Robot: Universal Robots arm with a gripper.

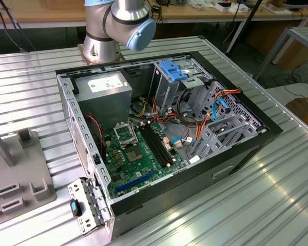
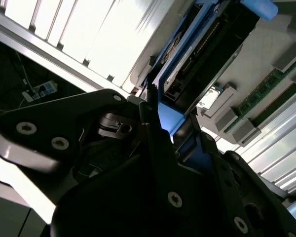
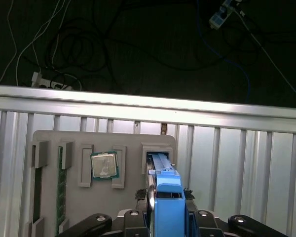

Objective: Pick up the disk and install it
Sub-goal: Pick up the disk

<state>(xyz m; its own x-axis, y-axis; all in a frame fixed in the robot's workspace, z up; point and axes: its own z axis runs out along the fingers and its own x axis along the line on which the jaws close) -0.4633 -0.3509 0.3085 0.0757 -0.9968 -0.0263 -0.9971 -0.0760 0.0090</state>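
In both wrist views the gripper is shut on the disk, a flat grey drive edged by a bright blue frame. Black fingers press on both sides of that frame. The disk is held edge-on at the grey parts tray, its far end entering the tray's slot. In the exterior view the same tray lies at the exterior view's left, beside the open computer case.
A processor chip and memory sticks lie in the tray. The ribbed metal table ends at a bright rail, with cables on the dark floor beyond. Inside the case are a motherboard and a blue-topped drive cage. The arm's base stands behind the case.
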